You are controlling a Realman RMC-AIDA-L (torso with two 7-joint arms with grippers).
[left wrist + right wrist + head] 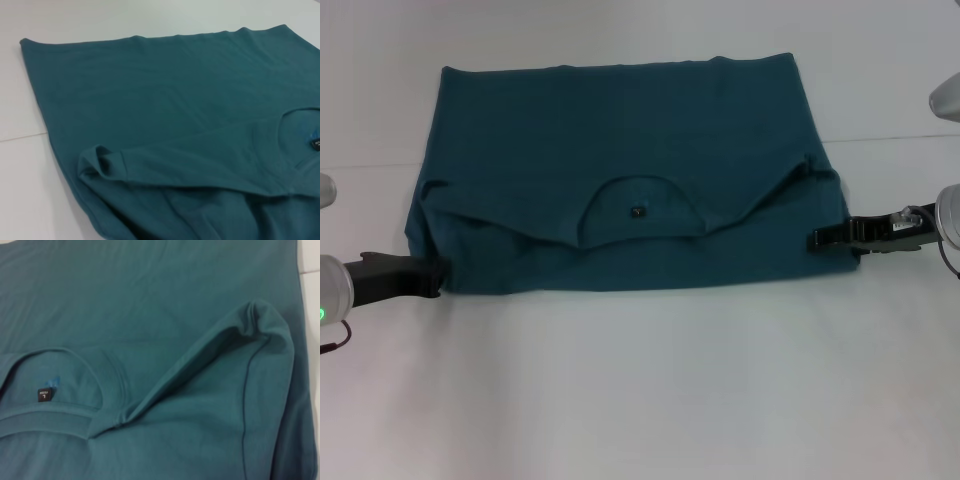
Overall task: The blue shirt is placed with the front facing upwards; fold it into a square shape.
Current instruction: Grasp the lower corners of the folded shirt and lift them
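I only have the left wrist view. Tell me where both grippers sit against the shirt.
Observer: The left gripper is at the near left corner of the blue shirt; the right gripper is at its right edge.
Operator: Report the shirt's overall outline.
Observer: From the head view it is a wide rectangle, with the near edge folded over onto the body.
Operator: Give me the right-hand fold.
Observer: In the right wrist view the sleeve bulges up in a rounded hump, not flat.
Operator: Read the tag.
Observer: The collar tag shows the letter L.
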